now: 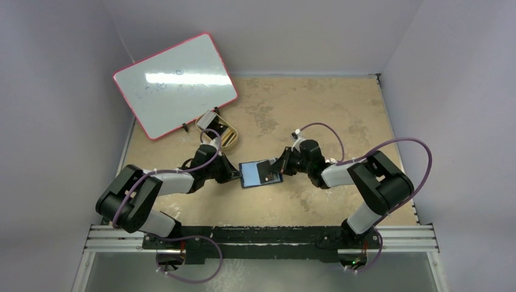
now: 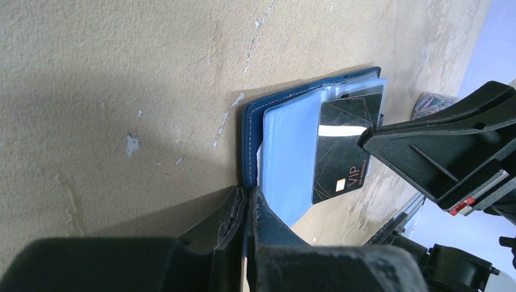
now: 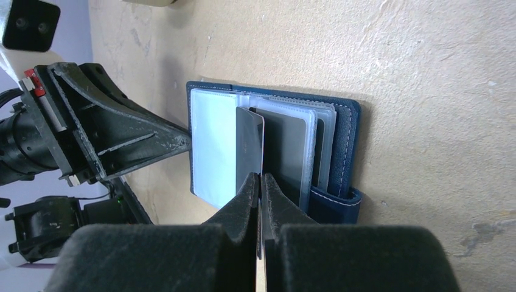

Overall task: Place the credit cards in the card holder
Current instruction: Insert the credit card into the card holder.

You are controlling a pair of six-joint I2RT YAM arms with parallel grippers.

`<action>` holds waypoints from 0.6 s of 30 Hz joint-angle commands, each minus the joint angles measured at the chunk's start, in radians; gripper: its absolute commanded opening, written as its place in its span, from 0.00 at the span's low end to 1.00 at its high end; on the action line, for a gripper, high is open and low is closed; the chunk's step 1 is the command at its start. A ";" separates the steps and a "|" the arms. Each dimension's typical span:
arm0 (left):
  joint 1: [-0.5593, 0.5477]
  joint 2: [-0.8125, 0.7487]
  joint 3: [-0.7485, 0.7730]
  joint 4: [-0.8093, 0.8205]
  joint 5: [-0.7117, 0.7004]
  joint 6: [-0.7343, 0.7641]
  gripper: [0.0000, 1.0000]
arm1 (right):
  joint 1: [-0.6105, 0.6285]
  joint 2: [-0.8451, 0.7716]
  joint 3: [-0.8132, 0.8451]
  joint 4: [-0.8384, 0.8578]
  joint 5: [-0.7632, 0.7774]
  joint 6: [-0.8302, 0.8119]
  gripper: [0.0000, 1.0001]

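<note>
The card holder (image 1: 254, 174) is a navy wallet lying open mid-table, with light blue pockets up. My left gripper (image 1: 234, 175) is shut on its left edge, as the left wrist view (image 2: 249, 198) shows on the navy cover (image 2: 251, 140). My right gripper (image 1: 281, 165) is shut on a dark credit card (image 2: 344, 149) marked VIP and holds it tilted over the pockets. In the right wrist view the gripper (image 3: 260, 179) pinches this card (image 3: 249, 143) on edge against the clear sleeves. I cannot tell if it is inside one. A second dark card (image 3: 285, 152) sits in a sleeve.
A pink-framed whiteboard (image 1: 175, 84) leans at the back left. A gold oval tin (image 1: 222, 134) sits just behind my left arm. Grey walls close in the table on three sides.
</note>
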 commanded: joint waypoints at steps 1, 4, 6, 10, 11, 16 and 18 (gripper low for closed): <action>-0.009 -0.007 0.003 -0.032 -0.029 0.005 0.00 | 0.002 -0.036 -0.021 0.001 0.061 -0.004 0.00; -0.009 -0.006 0.003 -0.032 -0.029 0.006 0.00 | 0.002 -0.042 -0.023 0.006 0.081 -0.008 0.00; -0.009 -0.004 0.004 -0.035 -0.029 0.008 0.00 | 0.002 -0.049 -0.026 0.011 0.084 -0.010 0.00; -0.009 -0.005 0.003 -0.034 -0.030 0.006 0.00 | 0.003 -0.046 -0.020 0.017 0.084 -0.020 0.00; -0.009 -0.005 0.004 -0.034 -0.029 0.007 0.00 | 0.003 -0.044 -0.020 0.021 0.088 -0.019 0.00; -0.011 -0.005 0.006 -0.035 -0.030 0.006 0.00 | 0.003 -0.018 -0.028 0.051 0.058 -0.015 0.00; -0.010 -0.002 0.006 -0.033 -0.032 0.006 0.00 | 0.004 -0.006 -0.031 0.070 0.041 -0.011 0.00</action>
